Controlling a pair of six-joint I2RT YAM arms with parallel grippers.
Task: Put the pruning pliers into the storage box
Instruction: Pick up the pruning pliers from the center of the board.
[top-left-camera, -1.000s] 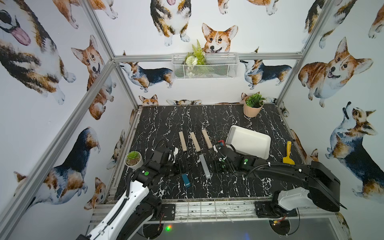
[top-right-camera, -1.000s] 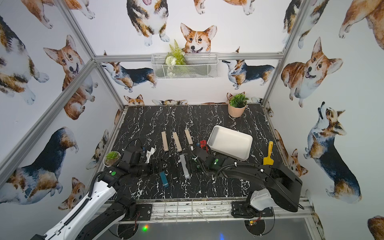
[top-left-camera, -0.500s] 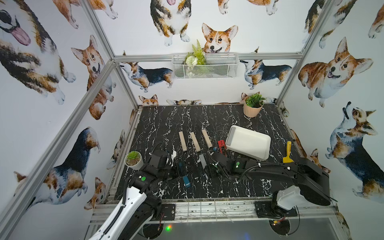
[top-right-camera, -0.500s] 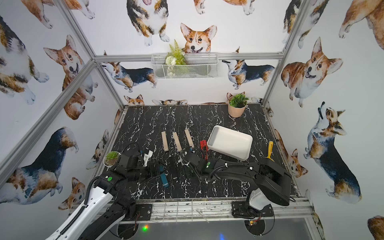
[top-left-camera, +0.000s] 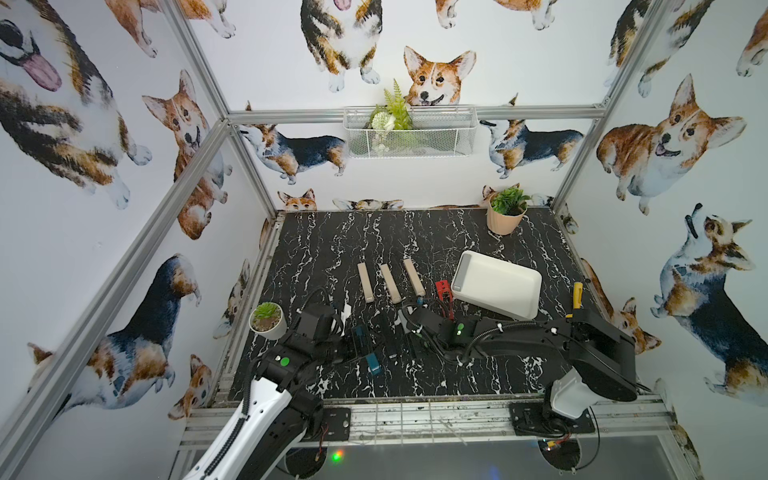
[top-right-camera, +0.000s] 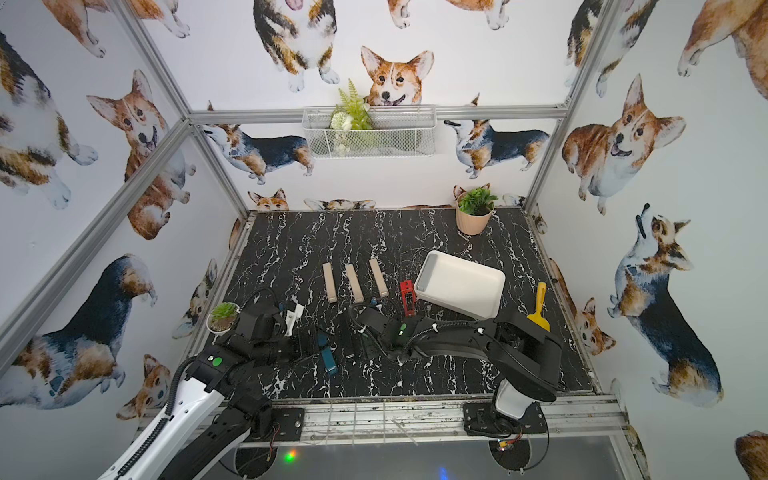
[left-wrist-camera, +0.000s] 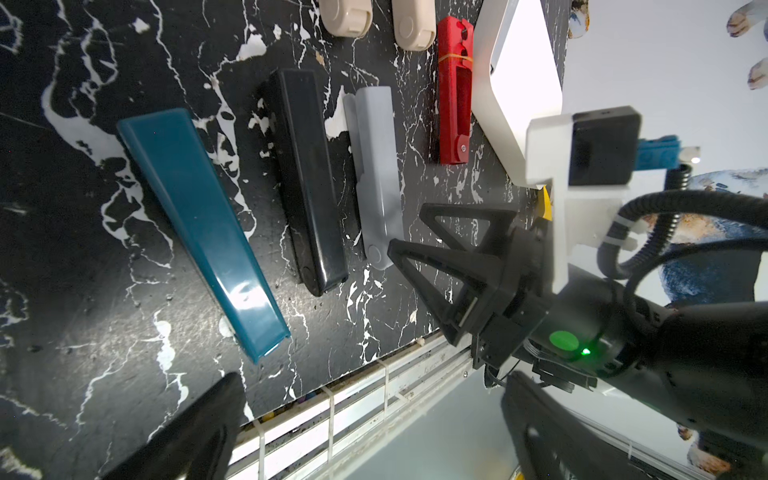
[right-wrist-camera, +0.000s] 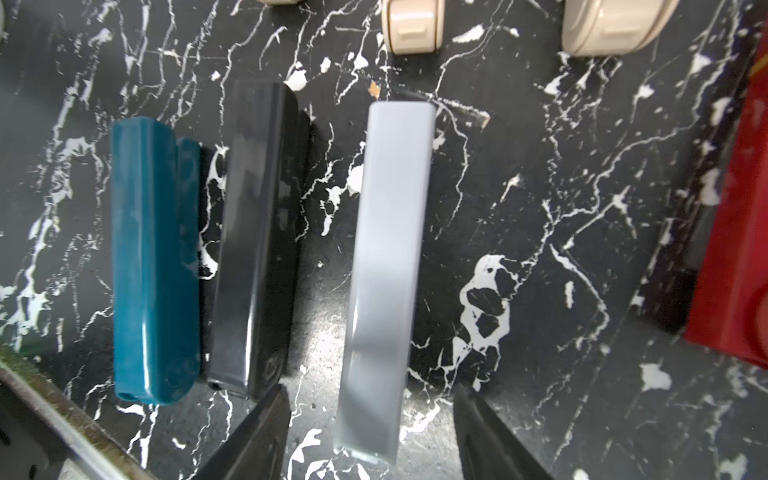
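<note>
Jaws of my right gripper (right-wrist-camera: 370, 388) stand apart, straddling the near end of the grey pruning pliers (right-wrist-camera: 386, 257) across the narrow width for a pinch; left gripper (left-wrist-camera: 374, 378) gapes empty near the teal pliers (left-wrist-camera: 199, 224); storage box (top-left-camera: 498, 286) sits empty beside the red pliers (top-left-camera: 444, 297).
</note>
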